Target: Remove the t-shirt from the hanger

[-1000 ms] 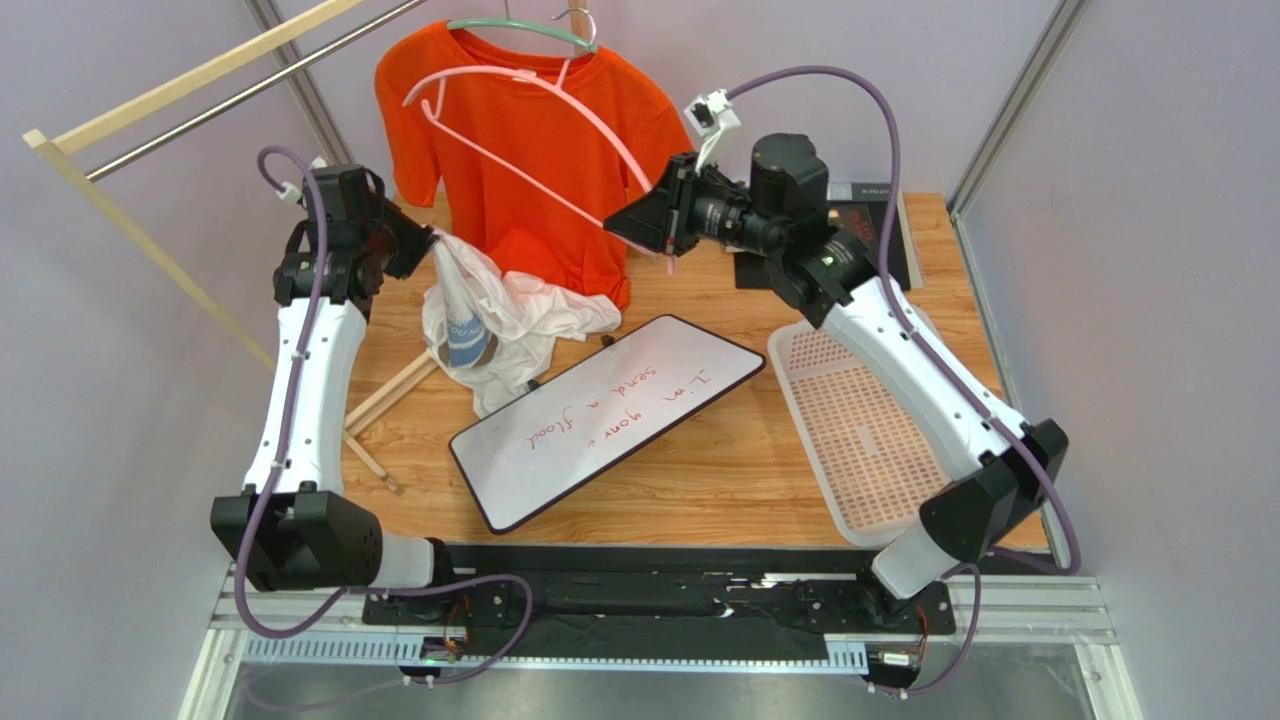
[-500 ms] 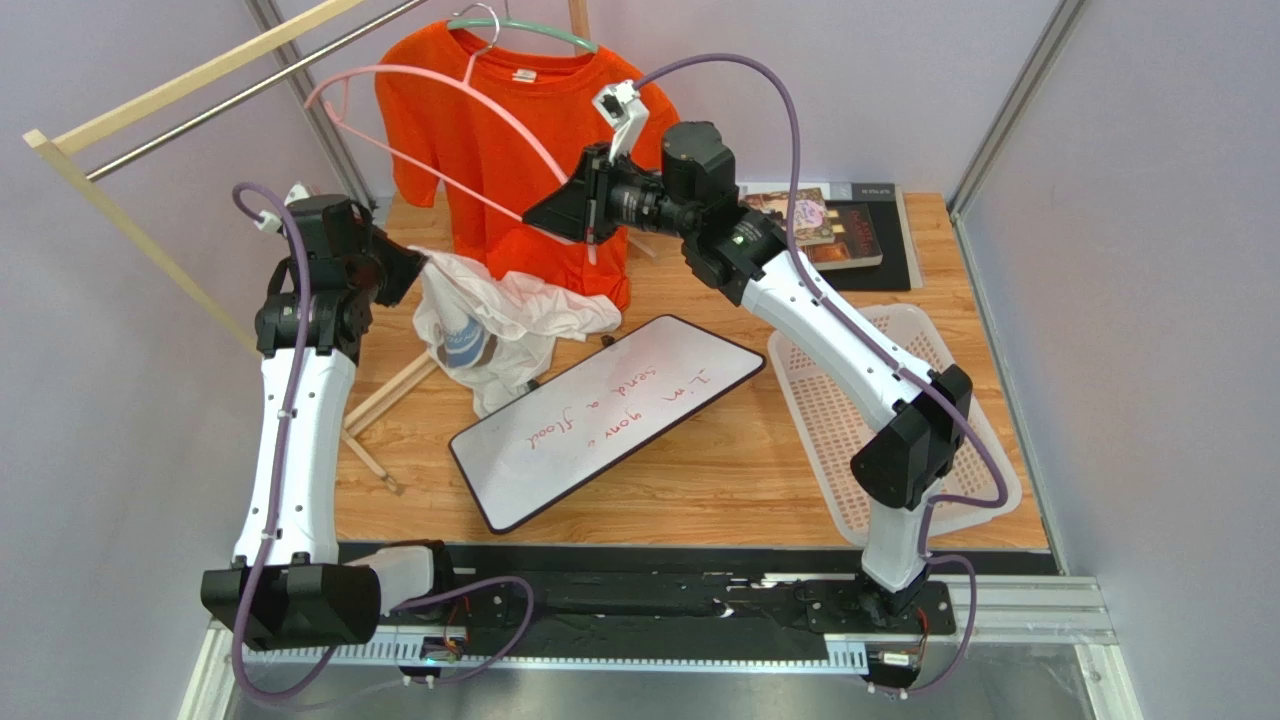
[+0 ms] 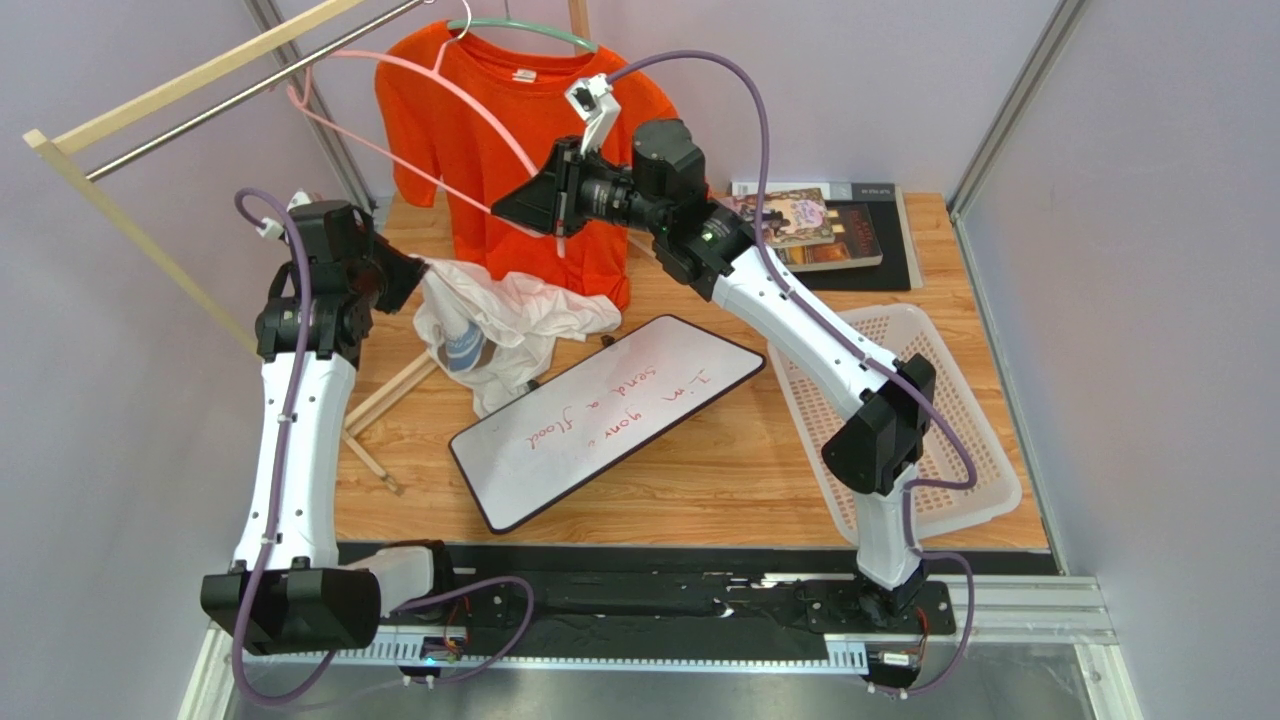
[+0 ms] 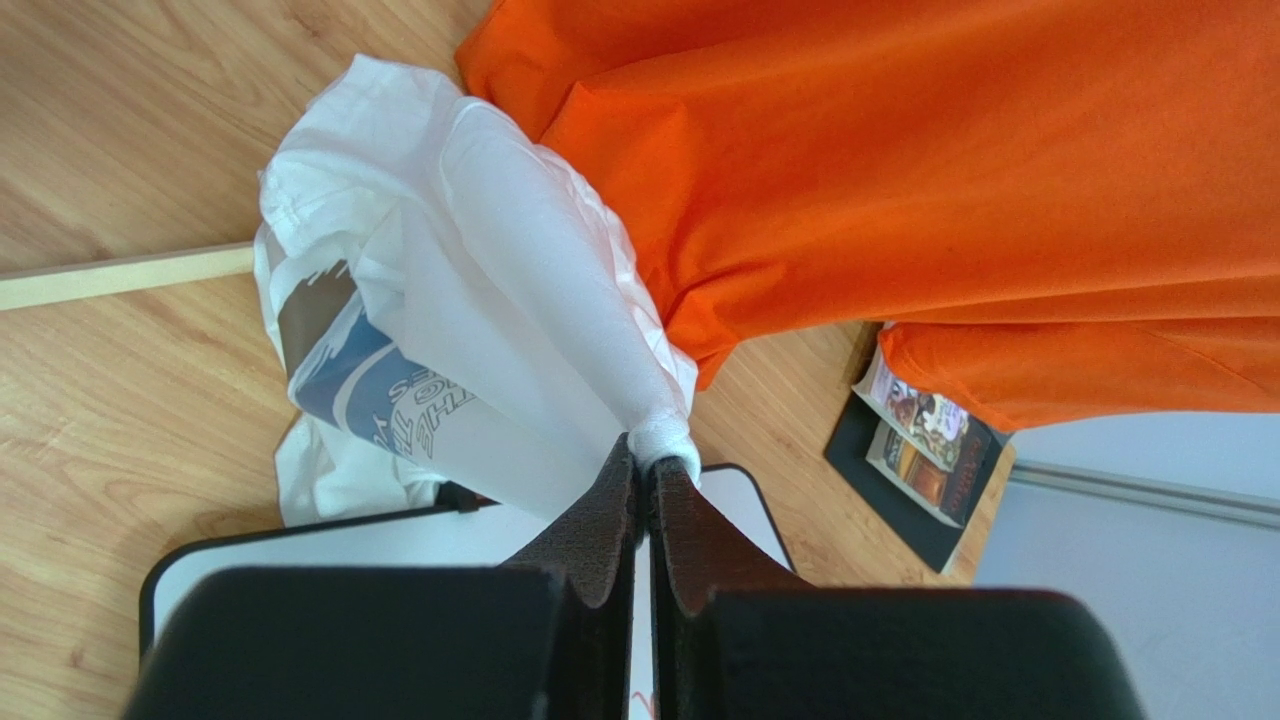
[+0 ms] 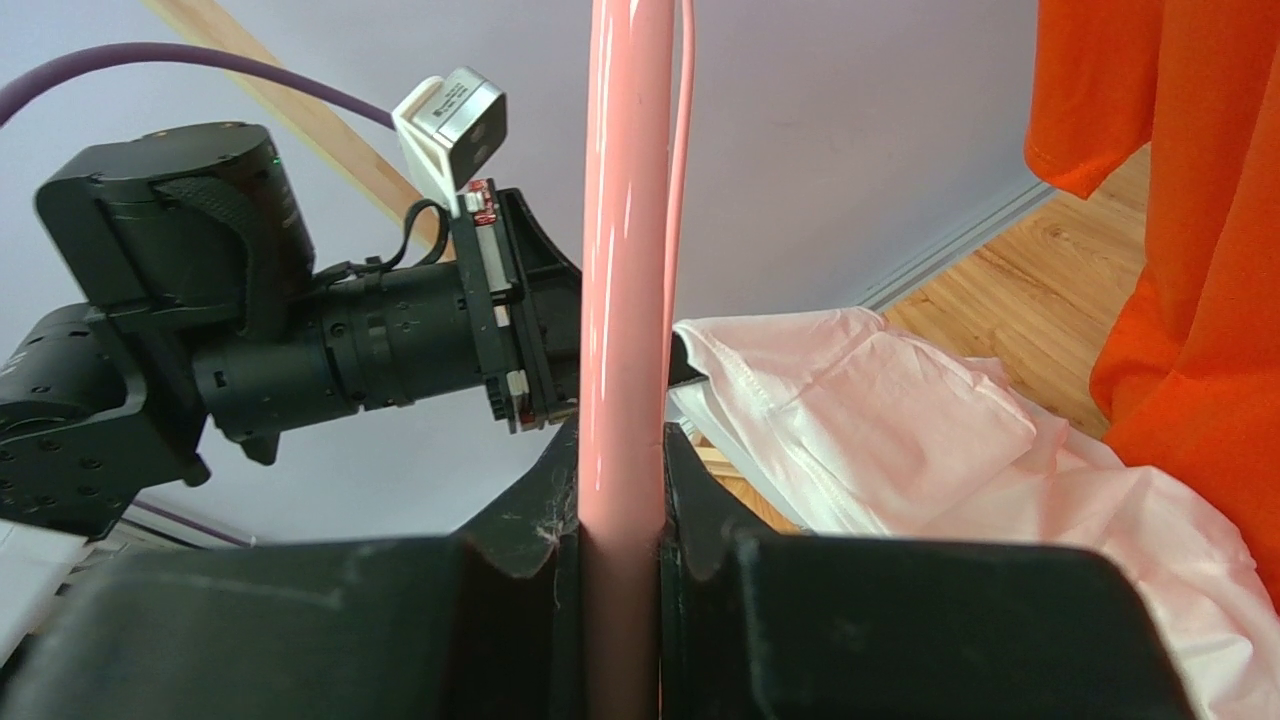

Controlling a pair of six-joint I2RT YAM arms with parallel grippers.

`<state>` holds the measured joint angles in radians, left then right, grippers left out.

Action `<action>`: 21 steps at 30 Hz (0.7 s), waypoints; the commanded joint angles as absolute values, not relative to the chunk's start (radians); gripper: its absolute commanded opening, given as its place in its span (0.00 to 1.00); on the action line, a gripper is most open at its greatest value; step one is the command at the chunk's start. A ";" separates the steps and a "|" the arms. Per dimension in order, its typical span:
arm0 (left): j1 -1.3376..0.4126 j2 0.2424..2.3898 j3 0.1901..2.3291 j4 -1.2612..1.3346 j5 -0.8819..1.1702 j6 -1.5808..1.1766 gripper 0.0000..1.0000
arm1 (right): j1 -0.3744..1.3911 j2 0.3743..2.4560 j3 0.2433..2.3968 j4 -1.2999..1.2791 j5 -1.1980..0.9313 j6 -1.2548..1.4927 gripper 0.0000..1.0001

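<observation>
The left gripper [image 4: 646, 465] has its 2 fingers pressed together on a pinch of the white t-shirt [image 4: 481, 300], pulling that bit of cloth up into a peak. The rest of the shirt, blue print showing, lies crumpled at the back left of the wooden table [image 3: 721, 465], just beside the back left edge of the whiteboard [image 3: 601, 413]. The right gripper [image 5: 619, 450] is clamped tight on the bar of the pink hanger [image 5: 624, 225] and holds it up in the air, apart from the white t-shirt below it. Behind the pink hanger, an orange t-shirt [image 4: 977, 150] hangs from a green hanger [image 3: 519, 26] on the rack, its hem reaching down beside the white heap. To the right sit a white mesh basket [image 3: 819, 405] and 2 books [image 3: 819, 225].
</observation>
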<state>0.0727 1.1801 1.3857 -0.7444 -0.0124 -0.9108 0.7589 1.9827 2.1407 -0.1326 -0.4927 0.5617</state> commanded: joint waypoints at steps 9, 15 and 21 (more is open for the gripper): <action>0.080 1.138 1.381 -0.747 -0.018 -0.888 0.00 | 0.772 2.019 2.227 -0.071 -0.463 0.548 0.00; 0.078 1.137 1.378 -0.744 -0.023 -0.885 0.00 | 0.773 1.918 2.115 -0.054 -0.426 0.531 0.00; 0.080 1.131 1.368 -0.744 -0.021 -0.887 0.00 | 0.775 1.933 2.149 -0.063 -0.440 0.528 0.00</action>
<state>0.0727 1.1610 1.3762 -0.7498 -0.0132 -0.9066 0.7685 1.9846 2.0892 -0.1318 -0.4458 0.5514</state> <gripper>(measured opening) 0.006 0.133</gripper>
